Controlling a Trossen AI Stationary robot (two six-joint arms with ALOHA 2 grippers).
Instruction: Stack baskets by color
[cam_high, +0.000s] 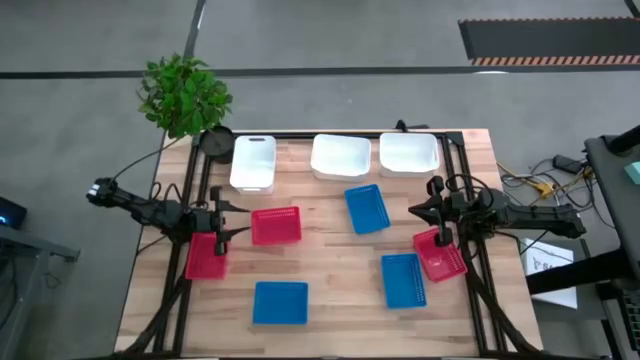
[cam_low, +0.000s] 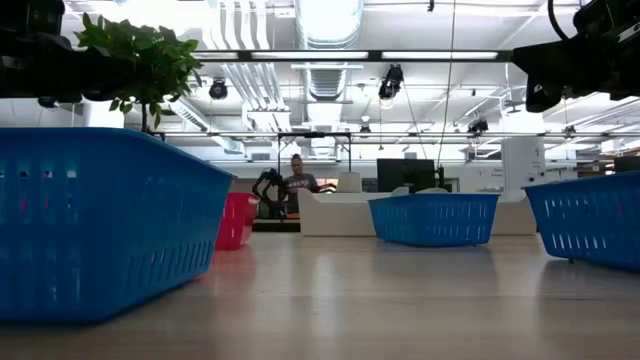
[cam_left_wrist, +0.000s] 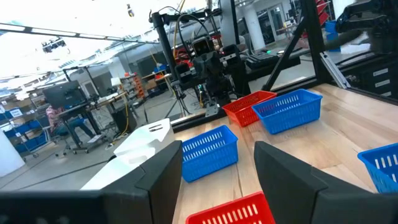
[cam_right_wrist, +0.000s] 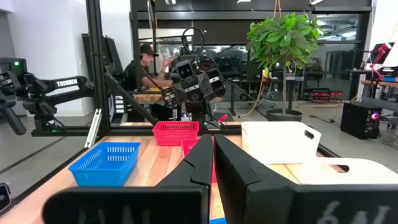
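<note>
Left gripper (cam_high: 222, 232): fingers spread, empty, red basket (cam_high: 275, 225) just ahead.
Right gripper (cam_high: 438, 237): fingers pressed together (holding nothing), second red basket (cam_high: 441, 257) beneath.

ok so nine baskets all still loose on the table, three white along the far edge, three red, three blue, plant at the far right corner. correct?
Not quite: the plant stands at the far left corner, as the high view shows. The rest holds: three white baskets along the far edge, three red, three blue, none stacked.

Three baskets (cam_high: 253, 162) were plain white, three (cam_high: 276, 226) red and three (cam_high: 281, 302) blue, the coloured ones slotted along their walls. The table (cam_high: 330, 255) was pale striped wood, the plant (cam_high: 183, 94) green.
</note>
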